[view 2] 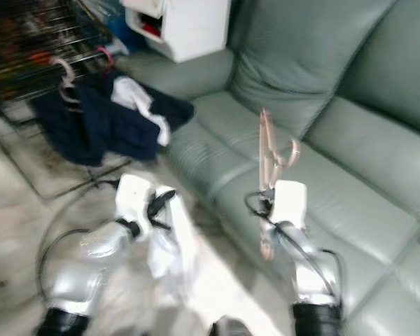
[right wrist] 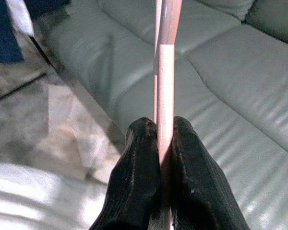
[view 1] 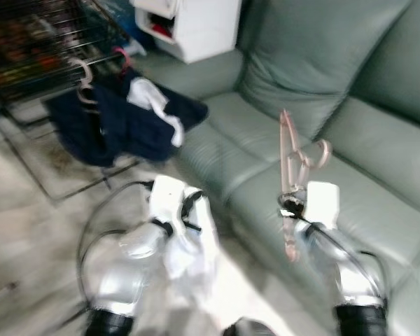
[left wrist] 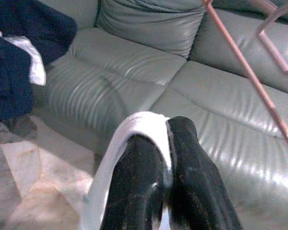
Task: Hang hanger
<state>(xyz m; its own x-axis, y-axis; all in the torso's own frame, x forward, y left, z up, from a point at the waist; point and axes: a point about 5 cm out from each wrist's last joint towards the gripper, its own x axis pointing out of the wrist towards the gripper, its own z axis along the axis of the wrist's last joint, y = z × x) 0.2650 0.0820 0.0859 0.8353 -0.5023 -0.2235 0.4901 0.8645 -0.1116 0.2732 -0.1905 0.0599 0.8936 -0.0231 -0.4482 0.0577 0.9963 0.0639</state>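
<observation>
My right gripper is shut on a pink plastic hanger, which stands nearly upright above the sofa seat with its hook pointing right. In the right wrist view the hanger's bar runs straight out between the two black fingers. My left gripper is shut on a white cloth that droops over the floor in front of the sofa. A wire drying rack stands at the far left, with dark blue garments hanging from pink hangers.
A grey-green leather sofa spans the right side and back. A white cabinet stands behind the sofa's arm. The rack's base frame lies on the pale tiled floor. The head views are blurred.
</observation>
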